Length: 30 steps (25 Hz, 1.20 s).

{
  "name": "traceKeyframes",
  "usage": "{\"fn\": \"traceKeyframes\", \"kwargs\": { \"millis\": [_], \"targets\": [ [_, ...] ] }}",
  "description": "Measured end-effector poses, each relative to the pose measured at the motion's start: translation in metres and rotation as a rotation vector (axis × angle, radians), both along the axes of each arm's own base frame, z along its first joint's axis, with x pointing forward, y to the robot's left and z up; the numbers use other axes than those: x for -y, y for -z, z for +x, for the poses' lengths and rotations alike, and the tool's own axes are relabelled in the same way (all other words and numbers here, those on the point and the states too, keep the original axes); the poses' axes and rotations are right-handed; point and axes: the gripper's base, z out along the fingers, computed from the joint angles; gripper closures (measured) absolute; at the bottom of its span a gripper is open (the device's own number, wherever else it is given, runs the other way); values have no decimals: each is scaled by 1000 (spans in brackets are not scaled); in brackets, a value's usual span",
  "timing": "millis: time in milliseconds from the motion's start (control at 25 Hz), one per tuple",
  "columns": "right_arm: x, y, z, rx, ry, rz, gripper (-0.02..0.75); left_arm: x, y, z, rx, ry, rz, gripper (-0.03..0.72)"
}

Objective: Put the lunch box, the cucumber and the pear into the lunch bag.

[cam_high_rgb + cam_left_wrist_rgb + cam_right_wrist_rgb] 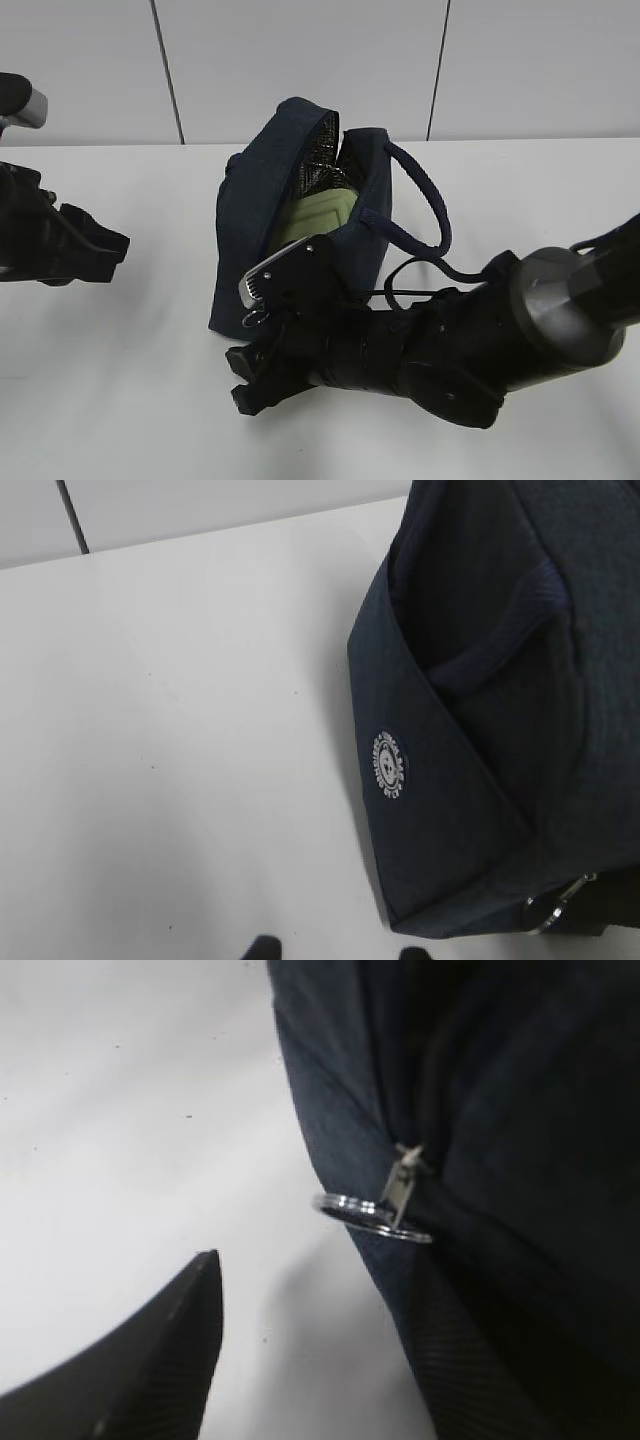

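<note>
Your right gripper (300, 1350) gapes astride the bag's (300, 200) ring pull (372, 1216); closing off-centre could miss it; left gripper's (335, 950) empty, partly open above the table.

Even, diffuse light falls on the white table (120, 400), leaving it bright and nearly washed out in all 3 views, with only a soft, faint shadow under the right arm (470, 345) and beside the lunch bag (300, 215). The dark navy fabric and black arm swallow detail, so folds read as near-black patches, while the bag's silvery lining (322, 150) and the silver ring pull (372, 1218) catch small glints. The right wrist view is the softest, with its near fingertip (150, 1370) and the fabric blurred; the left wrist view is mildly soft and the exterior view is fairly sharp.
</note>
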Motion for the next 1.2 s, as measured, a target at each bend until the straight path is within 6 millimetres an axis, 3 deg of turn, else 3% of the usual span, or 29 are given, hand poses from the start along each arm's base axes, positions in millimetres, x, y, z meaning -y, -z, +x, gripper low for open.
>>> {"fn": "traceKeyframes", "kwargs": {
  "millis": [280, 440, 800, 1200],
  "targets": [
    [0, 3, 1, -58, 34, -61, 271, 0, 0, 0, 0, 0, 0, 459],
    [2, 7, -3, -88, 13, -129, 326, 0, 0, 0, 0, 0, 0, 459],
    [-17, -9, -25, -59, -72, -128, 363, 0, 0, 0, 0, 0, 0, 459],
    [-5, 1, -37, -56, -46, -101, 385, 0, 0, 0, 0, -1, -1, 459]
  ]
}}
